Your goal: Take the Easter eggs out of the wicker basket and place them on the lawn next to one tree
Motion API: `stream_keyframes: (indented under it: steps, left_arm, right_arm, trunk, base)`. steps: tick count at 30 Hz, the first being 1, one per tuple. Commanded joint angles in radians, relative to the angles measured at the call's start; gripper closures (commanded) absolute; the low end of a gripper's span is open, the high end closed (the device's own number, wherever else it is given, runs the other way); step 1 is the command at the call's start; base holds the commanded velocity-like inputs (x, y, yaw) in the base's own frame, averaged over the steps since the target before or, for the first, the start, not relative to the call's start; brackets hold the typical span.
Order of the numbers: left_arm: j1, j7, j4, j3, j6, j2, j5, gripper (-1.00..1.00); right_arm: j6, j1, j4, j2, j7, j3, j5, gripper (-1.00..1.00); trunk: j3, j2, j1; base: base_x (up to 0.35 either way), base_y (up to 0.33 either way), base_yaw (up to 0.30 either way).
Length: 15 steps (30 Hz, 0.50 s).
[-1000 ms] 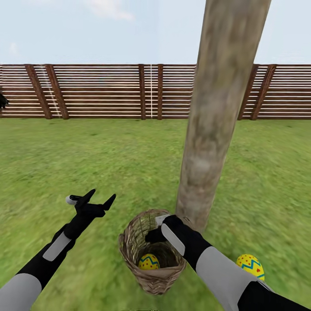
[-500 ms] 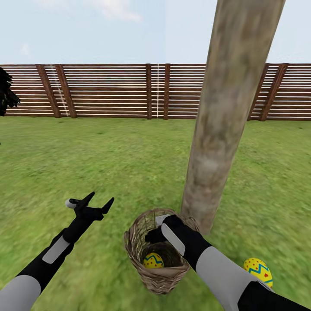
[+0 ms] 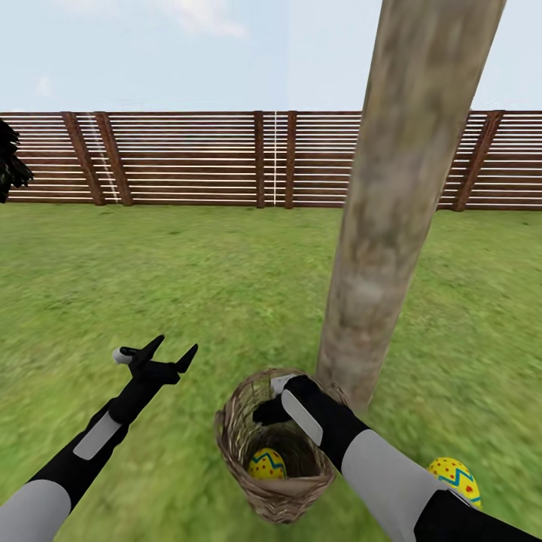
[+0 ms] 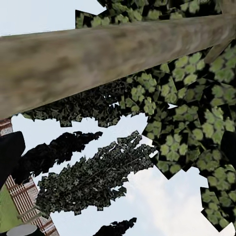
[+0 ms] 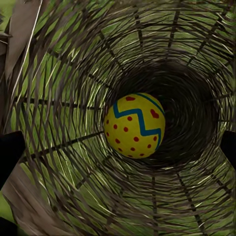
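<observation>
Step in hand: fetching the egg left in the basket. The right gripper (image 3: 265, 412) hangs at the mouth of the wicker basket (image 3: 233, 444), pointed down inside; its wrist camera looks straight down the weave at one yellow egg (image 5: 134, 125) with a blue zigzag and red dots, lying on the basket floor directly below the fingers. The dark finger edges at the sides of that view suggest spread jaws, nothing held. The left gripper (image 3: 167, 354) is held off to the side above the lawn (image 3: 188, 286), jaws wide, empty. A second egg (image 3: 456, 479) lies on the grass behind the right arm, near the tree (image 3: 391, 226). No third egg can be seen.

Next move (judgement): lower straight down, close on the egg, lift clear of the rim.

No writing or labels legible
</observation>
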Motion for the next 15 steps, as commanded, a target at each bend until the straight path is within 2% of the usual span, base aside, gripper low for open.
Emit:
stream_keyframes:
  steps: [1,4,9,12,15]
  left_arm:
    - [-0.001,-0.003,0.003,-0.006,0.01,0.001,0.008,-1.0]
    - [-0.001,-0.021,0.052,-0.006,0.01,0.0,0.01,-1.0]
    - [0.0,-0.125,0.096,-0.006,0.003,0.0,0.007,-1.0]
    - [0.0,-0.146,0.102,-0.006,-0.021,0.0,0.009,-1.0]
    - [0.0,-0.151,0.104,-0.006,-0.026,0.0,0.009,-1.0]
  right_arm:
    - [0.002,-0.001,0.0,0.0,-0.01,0.002,-0.01,-1.0]
    - [0.002,-0.001,0.005,0.0,-0.01,0.001,-0.013,-1.0]
    - [0.004,0.0,0.007,0.0,-0.01,0.0,-0.028,-1.0]
    - [0.005,0.001,0.008,0.0,-0.01,-0.001,-0.05,-1.0]
    - [0.005,0.0,0.008,0.0,-0.01,-0.001,-0.054,-1.0]
  trunk:
    - [-0.001,0.0,0.0]
    - [-0.001,0.0,0.0]
    - [-0.001,0.0,0.0]
    - [-0.001,0.0,0.0]
    - [-0.001,0.0,0.0]
  base:
    - [0.279,0.0,0.0]
    - [0.172,0.0,0.0]
    - [0.033,0.0,0.0]
    - [0.005,0.0,0.0]
    - [0.001,0.0,0.0]
